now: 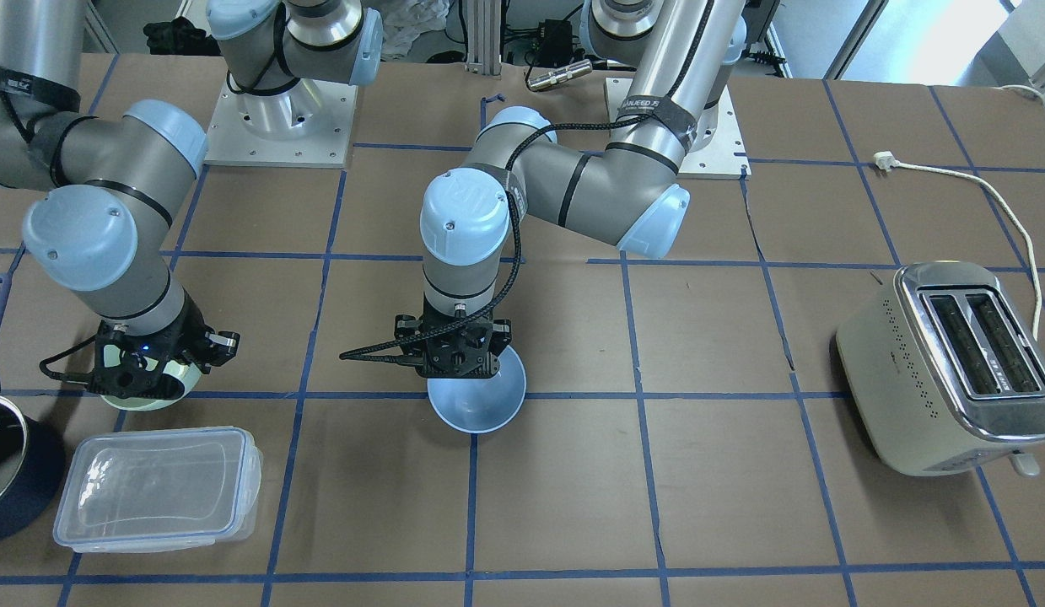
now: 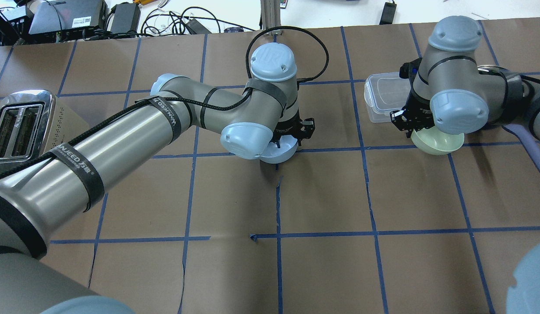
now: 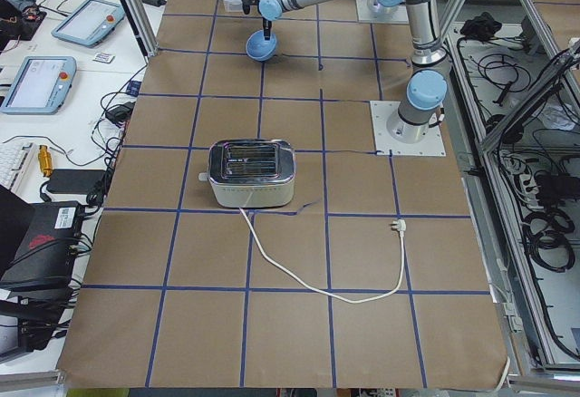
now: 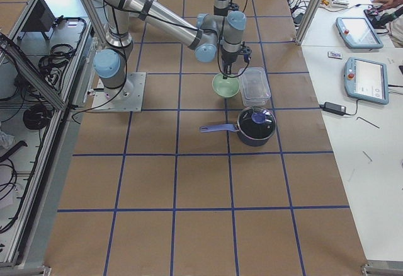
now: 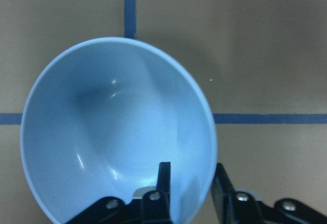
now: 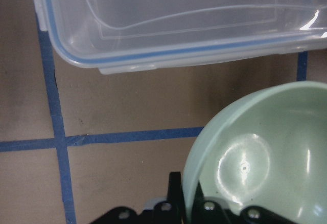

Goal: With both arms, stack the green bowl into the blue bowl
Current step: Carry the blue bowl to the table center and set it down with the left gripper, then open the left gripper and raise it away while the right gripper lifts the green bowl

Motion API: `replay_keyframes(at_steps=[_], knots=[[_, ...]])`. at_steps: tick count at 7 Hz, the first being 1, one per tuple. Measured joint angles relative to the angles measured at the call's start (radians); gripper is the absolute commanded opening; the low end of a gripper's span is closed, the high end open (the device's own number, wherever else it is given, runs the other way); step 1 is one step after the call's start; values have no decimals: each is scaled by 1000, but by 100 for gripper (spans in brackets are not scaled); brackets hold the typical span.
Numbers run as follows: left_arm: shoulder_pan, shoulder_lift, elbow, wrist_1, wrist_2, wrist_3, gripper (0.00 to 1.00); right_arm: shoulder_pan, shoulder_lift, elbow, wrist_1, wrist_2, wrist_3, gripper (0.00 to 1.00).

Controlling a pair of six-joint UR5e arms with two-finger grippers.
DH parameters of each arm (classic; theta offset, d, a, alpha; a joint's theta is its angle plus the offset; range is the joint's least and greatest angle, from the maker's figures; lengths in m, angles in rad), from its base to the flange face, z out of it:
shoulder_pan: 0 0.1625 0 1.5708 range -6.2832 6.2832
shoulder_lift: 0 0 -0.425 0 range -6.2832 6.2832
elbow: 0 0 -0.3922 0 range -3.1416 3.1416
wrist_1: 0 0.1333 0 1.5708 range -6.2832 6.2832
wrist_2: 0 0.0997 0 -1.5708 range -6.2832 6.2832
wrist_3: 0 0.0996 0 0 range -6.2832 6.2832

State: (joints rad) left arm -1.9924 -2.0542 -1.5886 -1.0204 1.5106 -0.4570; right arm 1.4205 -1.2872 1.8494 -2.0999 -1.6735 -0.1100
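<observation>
While left gripper opens around blue bowl's rim, one finger inside, one outside, you see bowl tilted mid-counter, well off every edge. Right gripper clamps green bowl rim. Bowl tilted, closer to counter's right end, just beside clear container on operators' side. Bowls well apart, not yet stacked.

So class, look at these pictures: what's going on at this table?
The left gripper opens around the rim of the blue bowl, tilted, mid-table. The right gripper holds the green bowl by its rim, also tilted, beside a clear plastic container. The bowls are apart, so nothing is stacked yet.
</observation>
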Motion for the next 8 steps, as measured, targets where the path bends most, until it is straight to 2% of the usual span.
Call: replay_keyframes(at_steps=[2, 3, 4, 6, 8], knots=[[17, 60, 33, -20, 6, 5, 100, 1, -3, -5, 2, -1, 2, 0], [40, 103, 55, -95, 10, 16, 100, 3, -6, -11, 4, 1, 6, 0], [76, 163, 89, -240, 26, 50, 100, 8, -13, -22, 7, 5, 11, 0], [125, 285, 147, -495, 116, 162, 100, 42, -27, -55, 8, 10, 15, 0], [198, 372, 124, -585, 144, 247, 100, 149, -28, -89, 5, 13, 98, 0]])
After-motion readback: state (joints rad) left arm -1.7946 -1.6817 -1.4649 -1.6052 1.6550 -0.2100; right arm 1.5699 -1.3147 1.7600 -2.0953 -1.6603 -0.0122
